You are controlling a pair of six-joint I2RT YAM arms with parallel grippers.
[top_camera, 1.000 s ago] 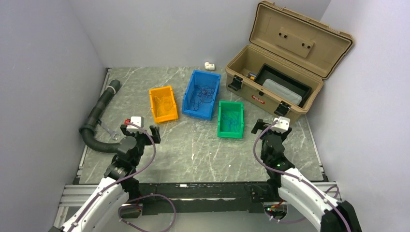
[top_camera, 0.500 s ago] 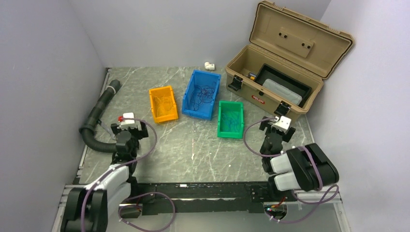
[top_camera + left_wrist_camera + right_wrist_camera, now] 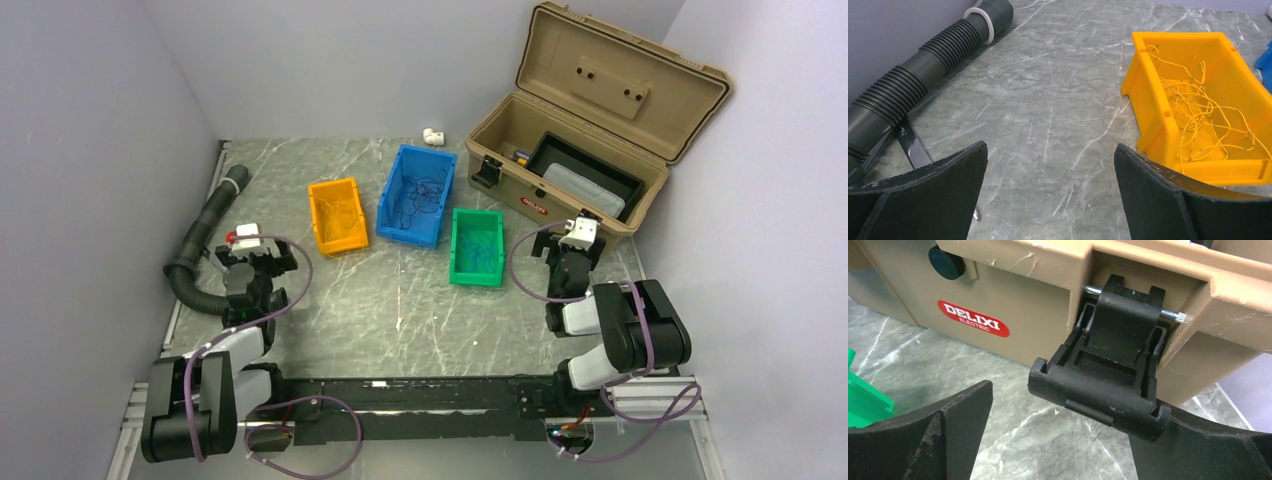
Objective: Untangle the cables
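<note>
**A:** What's the biggest thing out there?

**B:** The table (image 3: pixel 400 310). Next is the tan toolbox (image 3: pixel 545 205), lid up, straight ahead of the right gripper (image 3: pixel 1058 405). One of its black latches (image 3: pixel 1108 370) hangs just in front of the fingers.

**A:** Is that gripper holding the latch?

**B:** No. Its jaws are spread wide and grip nothing.

**A:** And the left gripper (image 3: pixel 1050 150)?

**B:** Also spread wide and empty, low over bare table. A black ribbed hose (image 3: pixel 923 65) runs off ahead to its left.

**A:** Where are the bins?

**B:** The blue bin (image 3: pixel 408 238) is far from the left gripper, ahead and well to its right. The green bin (image 3: pixel 475 278) is just left of the right gripper. The orange bin (image 3: pixel 1148 120) is near the left gripper, ahead and to its right.

**A:** Anything smaller?

**B:** A wrench (image 3: pixel 913 147) lies just beside the left finger, against the hose.

**A:** And the cables?

**B:** The yellow cables (image 3: pixel 1198 115) lie in a loose tangle inside the orange bin. The blue cables (image 3: pixel 420 195) are in the blue bin and the green one. Neither gripper touches any of them.
</note>
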